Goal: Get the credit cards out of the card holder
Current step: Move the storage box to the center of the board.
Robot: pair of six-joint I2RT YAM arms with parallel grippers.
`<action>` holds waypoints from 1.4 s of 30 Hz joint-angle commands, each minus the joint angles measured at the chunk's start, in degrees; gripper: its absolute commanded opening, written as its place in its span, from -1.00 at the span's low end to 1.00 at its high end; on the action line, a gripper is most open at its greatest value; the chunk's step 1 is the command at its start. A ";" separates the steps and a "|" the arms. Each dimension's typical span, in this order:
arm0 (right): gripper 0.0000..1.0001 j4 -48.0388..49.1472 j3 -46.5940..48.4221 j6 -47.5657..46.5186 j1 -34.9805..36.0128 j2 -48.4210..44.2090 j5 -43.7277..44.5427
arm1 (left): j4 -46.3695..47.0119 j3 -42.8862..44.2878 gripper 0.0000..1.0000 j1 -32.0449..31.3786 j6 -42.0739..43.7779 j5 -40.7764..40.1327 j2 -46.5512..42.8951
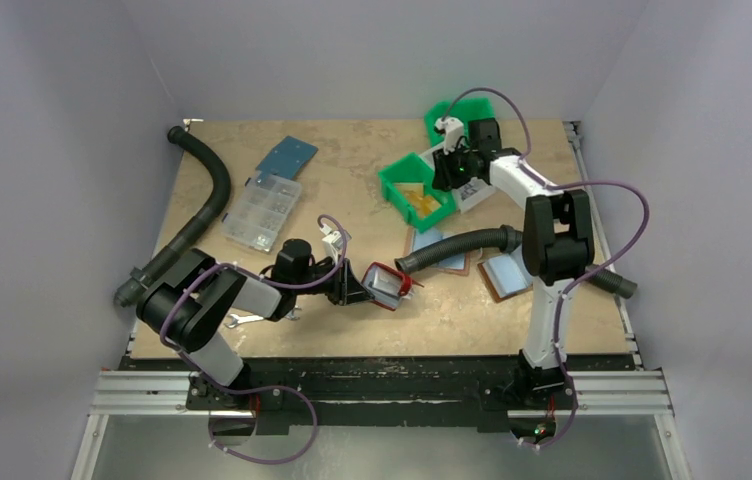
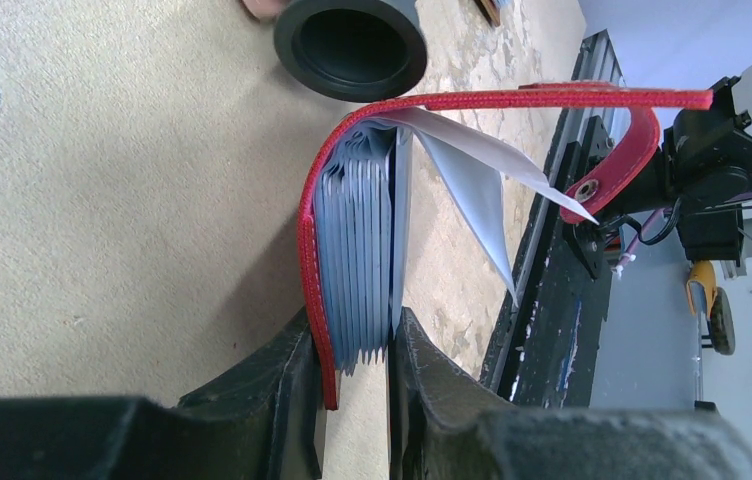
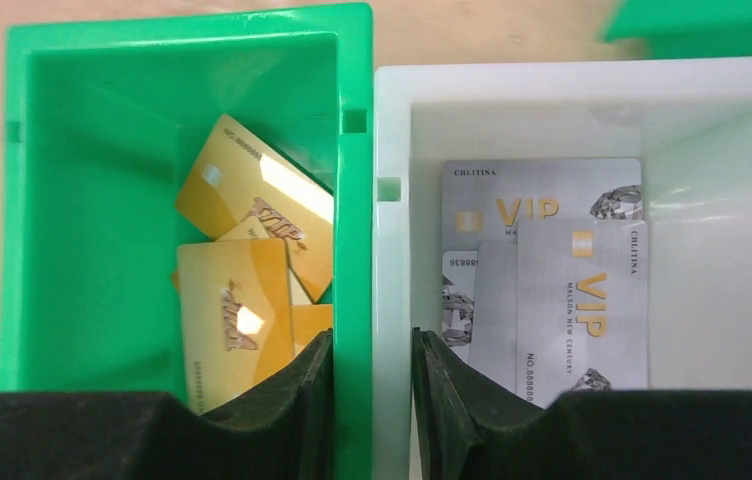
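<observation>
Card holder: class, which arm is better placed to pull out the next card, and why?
Right, probably. The left gripper is clamped on the card holder, steadying it; the right gripper grips the adjoining walls of the green and white bins, free to reach once it lets go.

Tan chipboard bench point(image 1: 352, 170): black ribbed hose point(image 1: 207, 190) at left, clear plastic compartment box point(image 1: 262, 212), blue textured sheet point(image 1: 286, 156), green plastic bin point(image 1: 392, 182), brown open folder point(image 1: 505, 275).
</observation>
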 commanded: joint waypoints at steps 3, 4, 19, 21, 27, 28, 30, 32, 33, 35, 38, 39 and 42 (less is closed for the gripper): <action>-0.12 -4.98 4.18 6.46 5.02 -0.20 -11.75 | -2.70 -1.16 -1.00 -0.04 2.16 -1.27 -1.82; -0.07 -5.53 4.88 6.24 5.58 -0.45 -12.63 | -2.85 -1.19 -1.00 -0.04 2.24 -1.33 -1.92; 0.31 -8.49 14.63 1.33 1.82 -5.05 -14.88 | -4.82 -1.15 -1.00 -0.03 2.98 -1.64 -3.78; 0.36 -9.66 18.74 -1.15 -0.11 -3.46 -12.61 | -5.17 -1.26 -1.00 -0.04 3.07 -1.79 -4.15; 0.60 -19.13 33.54 -18.91 -2.48 5.39 -5.32 | -6.41 -0.82 -1.00 -0.03 3.11 -1.98 -5.21; 0.62 -19.84 34.80 -21.22 -2.49 6.41 -4.60 | -6.73 -0.68 -1.00 -0.04 3.20 -1.99 -5.28; 0.66 -19.88 35.43 -25.52 -2.59 7.37 -3.76 | -7.18 -0.56 -1.00 -0.04 3.33 -2.07 -5.52; 0.72 -18.31 34.75 -29.70 -2.59 7.74 -2.55 | -7.65 -0.47 -1.00 -0.04 3.45 -2.08 -5.53; 0.74 -17.97 34.83 -32.56 -2.58 8.23 -2.02 | -7.86 -0.48 -1.00 -0.04 3.46 -2.08 -5.53; 0.77 -19.17 36.61 -38.35 -2.61 10.10 -1.13 | -8.27 -0.51 -1.00 -0.04 3.34 -1.99 -5.62; 0.80 -20.49 41.08 -44.45 -2.66 13.94 1.37 | -8.41 -0.92 -1.00 -0.04 3.10 -2.20 -6.11; 0.81 -20.38 41.98 -45.98 -2.70 15.01 2.20 | -8.40 -1.11 -1.00 -0.04 3.01 -2.35 -6.27; 0.86 -18.07 42.75 -48.80 -2.67 17.09 4.26 | -8.40 -1.38 -1.00 -0.08 2.81 -2.43 -6.41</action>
